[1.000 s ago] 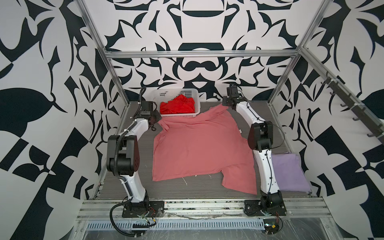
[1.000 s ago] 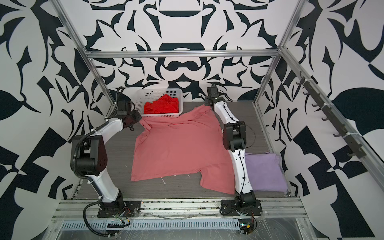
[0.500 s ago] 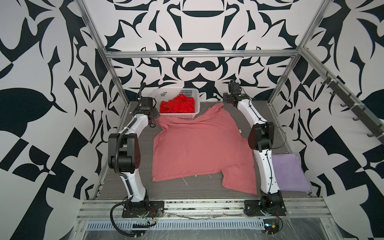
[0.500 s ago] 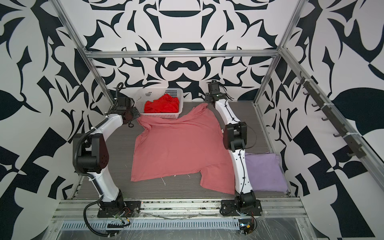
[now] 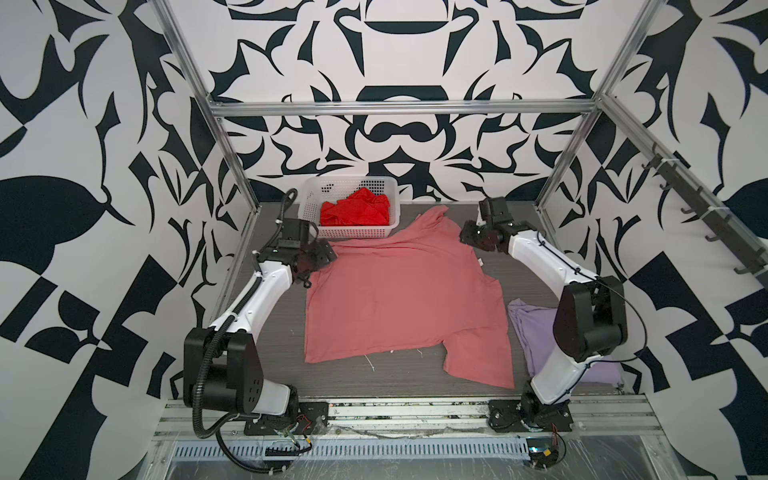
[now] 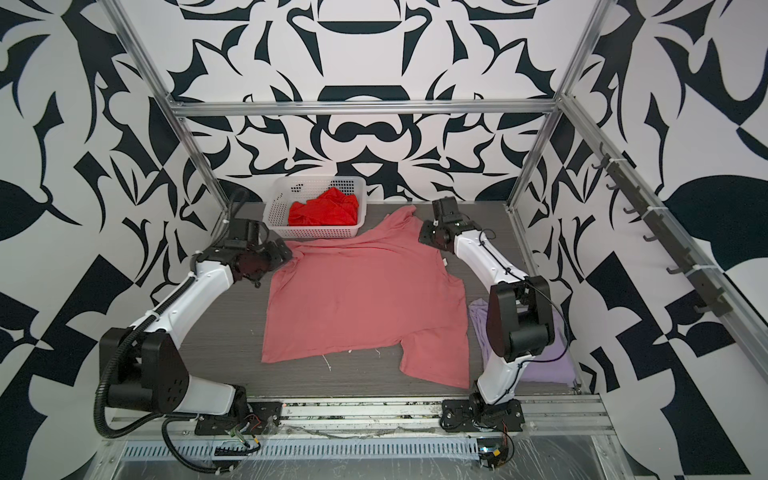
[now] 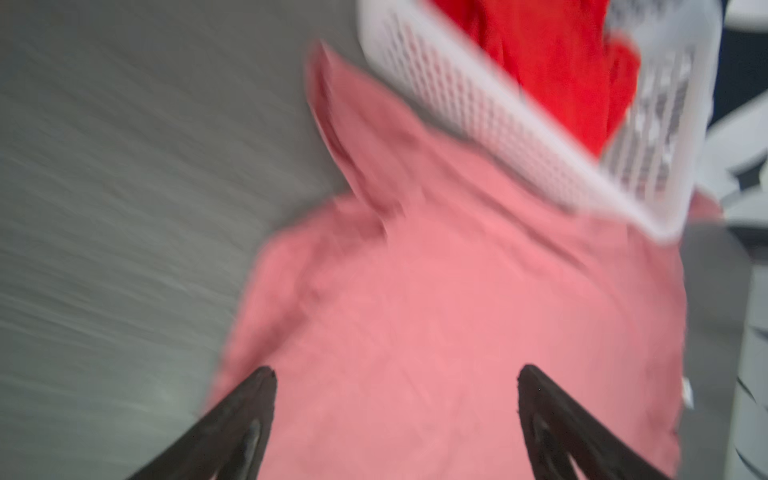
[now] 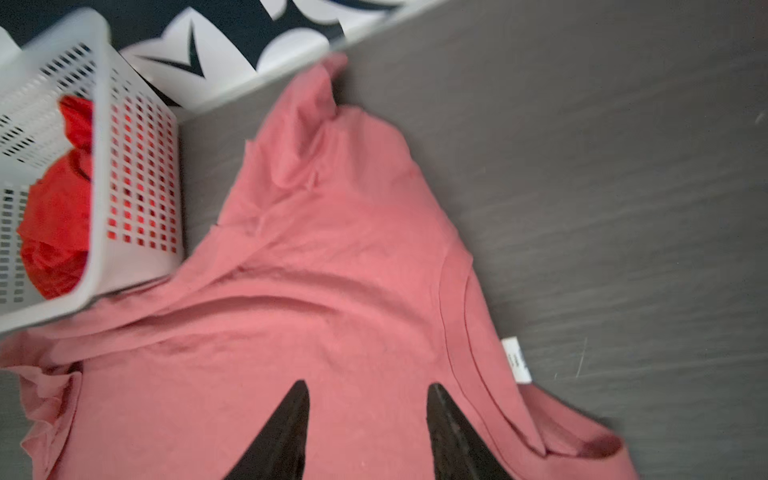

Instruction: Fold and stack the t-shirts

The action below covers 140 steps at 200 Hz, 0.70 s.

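**Top views: salmon-pink cotton t-shirt (image 5: 399,299) spread out, both grippers parted over it**

Both top views show the salmon-pink shirt lying mostly flat in the middle of the grey woodgrain table (image 5: 282,324). One far corner reaches toward the back wall, and its far edge tucks against the white plastic lattice basket (image 5: 308,203). A crumpled bright red t-shirt (image 5: 355,208) sits inside that basket. A pale lavender t-shirt (image 5: 527,330) lies folded at the near right, apart from the pink one and partly hidden by the right arm.

The left gripper (image 7: 395,374) is at the shirt's far left corner, just beside the basket. Its jaws stand wide with only pink cloth seen between them and nothing clamped, though the left wrist view is blurred.

The right gripper (image 8: 369,386) is above the far right shoulder, near the small white neck label (image 8: 515,359). Its jaws are parted and hold nothing.
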{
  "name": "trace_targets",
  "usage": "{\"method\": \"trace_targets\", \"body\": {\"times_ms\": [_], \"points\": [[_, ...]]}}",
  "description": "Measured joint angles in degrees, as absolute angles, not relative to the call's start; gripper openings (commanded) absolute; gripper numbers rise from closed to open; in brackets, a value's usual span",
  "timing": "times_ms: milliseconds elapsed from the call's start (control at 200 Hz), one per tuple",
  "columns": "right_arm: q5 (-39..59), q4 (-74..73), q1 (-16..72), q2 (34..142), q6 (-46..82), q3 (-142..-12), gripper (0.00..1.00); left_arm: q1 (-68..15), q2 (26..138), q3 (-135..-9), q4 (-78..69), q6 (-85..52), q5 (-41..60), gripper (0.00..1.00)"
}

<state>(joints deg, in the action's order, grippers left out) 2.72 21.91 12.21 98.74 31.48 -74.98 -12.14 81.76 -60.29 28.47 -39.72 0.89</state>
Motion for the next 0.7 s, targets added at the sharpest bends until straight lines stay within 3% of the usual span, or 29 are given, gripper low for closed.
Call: {"method": "trace_targets", "body": {"times_ms": [110,420,700], "points": [[4.14,19.27,12.21,98.17,34.85,-66.5,0.48,-16.58,81.65,-53.21,26.39,-44.1,4.51,0.92],[5.02,12.21,12.21,97.27,42.02,-54.06,0.45,-16.4,80.82,-39.55,21.21,-50.17,5.67,0.91],[1.74,14.15,12.21,84.31,48.95,-39.51,0.46,-16.4,71.88,-31.09,16.34,-57.1,3.9,0.92]]}}
